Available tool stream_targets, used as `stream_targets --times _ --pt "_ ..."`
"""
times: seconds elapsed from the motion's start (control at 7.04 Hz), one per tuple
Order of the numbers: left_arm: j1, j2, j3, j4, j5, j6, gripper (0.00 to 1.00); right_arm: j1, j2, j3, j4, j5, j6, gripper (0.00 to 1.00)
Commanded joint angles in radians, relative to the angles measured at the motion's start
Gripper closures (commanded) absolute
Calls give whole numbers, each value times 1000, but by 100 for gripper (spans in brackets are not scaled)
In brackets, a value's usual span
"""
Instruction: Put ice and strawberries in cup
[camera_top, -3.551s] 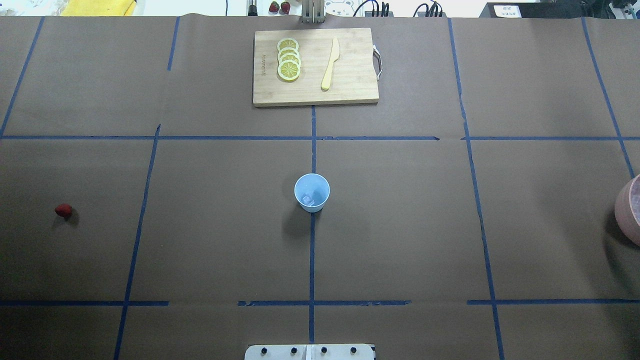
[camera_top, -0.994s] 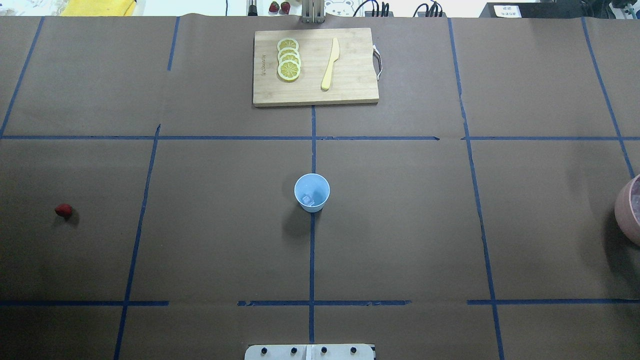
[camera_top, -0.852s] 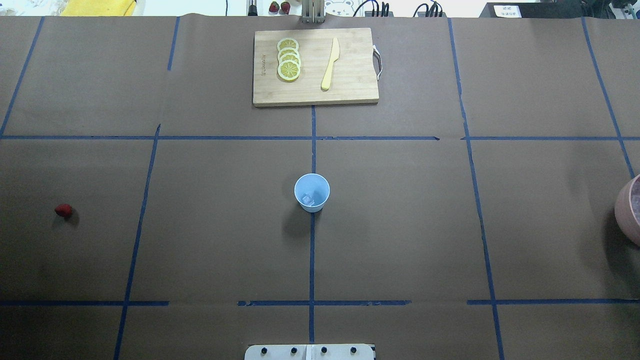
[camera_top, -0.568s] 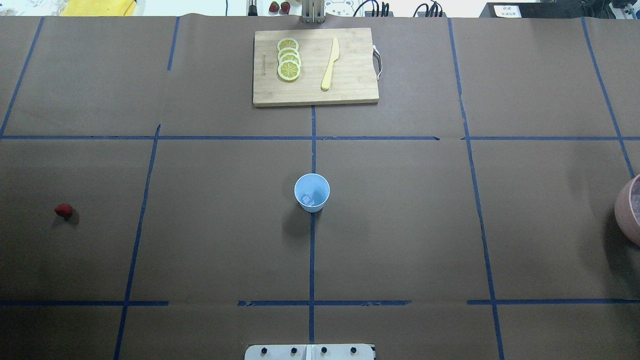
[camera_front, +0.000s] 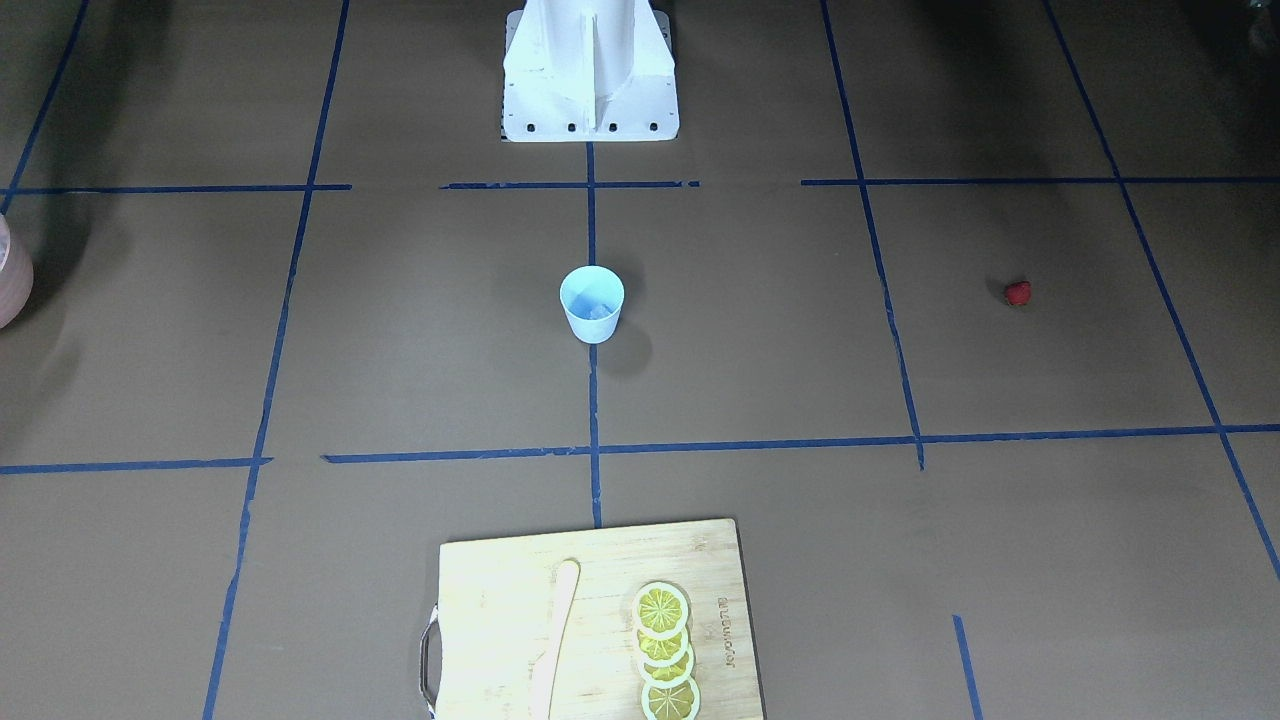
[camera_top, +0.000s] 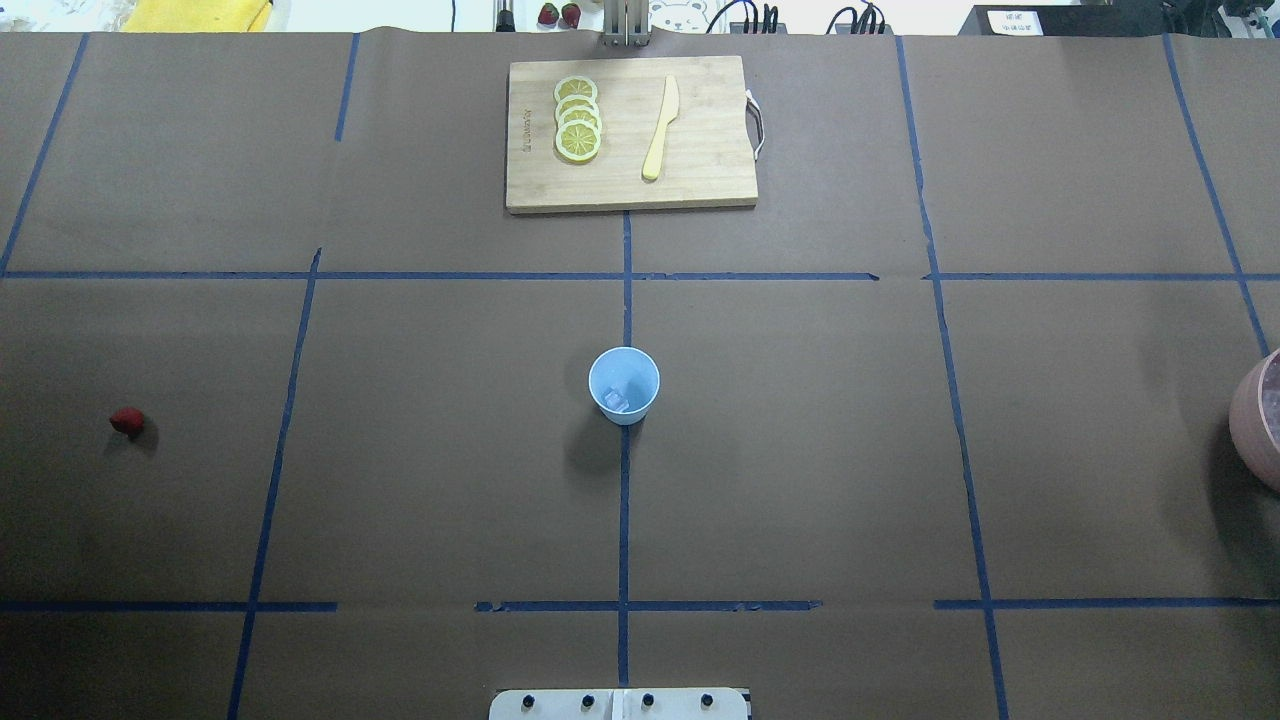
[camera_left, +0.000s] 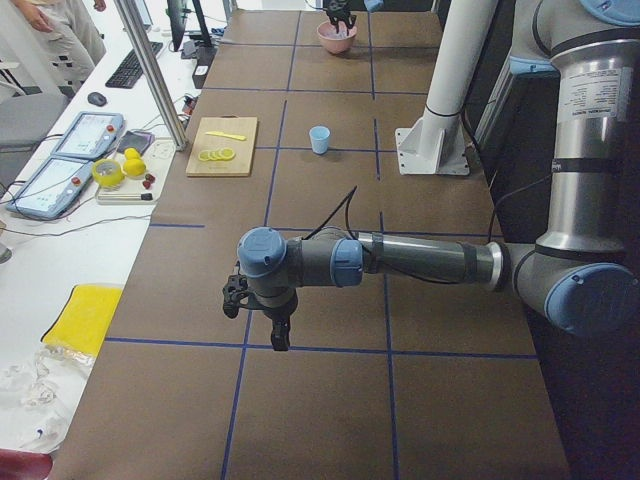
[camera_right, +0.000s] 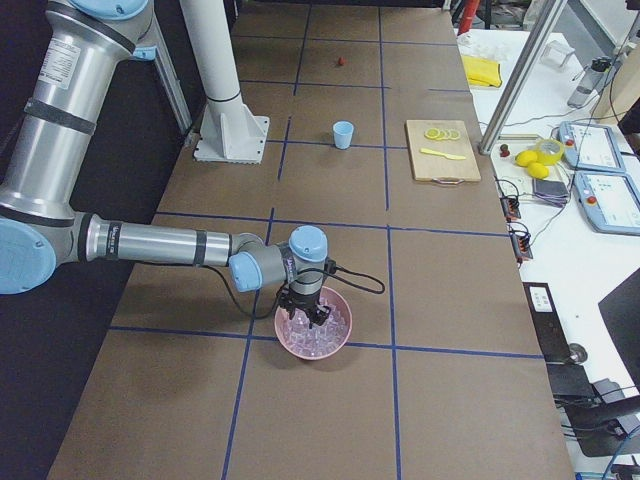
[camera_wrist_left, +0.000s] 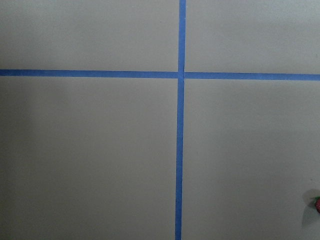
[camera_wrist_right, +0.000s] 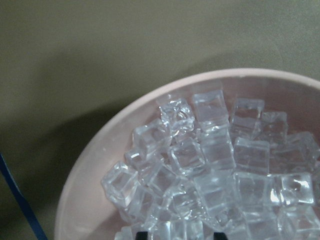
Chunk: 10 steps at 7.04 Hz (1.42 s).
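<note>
1. Hovering over the bowl (camera_right: 343, 338), the right gripper (camera_right: 304, 317) points down at the ice (camera_wrist_right: 210, 165). Its two dark fingertips (camera_wrist_right: 142, 235) peek in at the wrist view's lower edge, set apart with nothing clamped between them.
2. The cup (camera_top: 624, 385) stands upright at mid-table, well apart from the bowl, with one cube (camera_top: 617, 401) already inside.
3. The strawberry (camera_top: 126, 421) lies on the table (camera_top: 800, 450), far out on the robot's left. The left gripper (camera_left: 281, 338) hangs high, off to the side of it; I cannot tell how its fingers stand.
4. The step in hand looks like fetching more ice.
5. Next, the right gripper should sink until its tips straddle a single top cube, then close gently, since the cubes look slick and loosely heaped, and lift it clear before carrying it to the cup.
</note>
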Motion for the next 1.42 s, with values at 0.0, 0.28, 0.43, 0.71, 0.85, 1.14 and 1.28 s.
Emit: stream_targets --times 0.0,0.28,0.43,0.71,0.85,1.14,1.28 --pt "0 0 0 0 0 0 0 1 0 1 2 1 1 90" --pt "0 0 0 0 0 0 0 3 0 9 2 10 1 92" --pt "0 0 0 0 0 0 0 4 3 13 2 23 3 93" --pt "0 0 0 0 0 0 0 61 3 36 -12 68 9 95" --pt "0 0 0 0 0 0 0 96 9 41 -48 81 18 97" --pt "0 0 0 0 0 0 0 171 84 134 -300 79 64 98" --pt "0 0 0 0 0 0 0 179 106 194 -379 79 219 98"
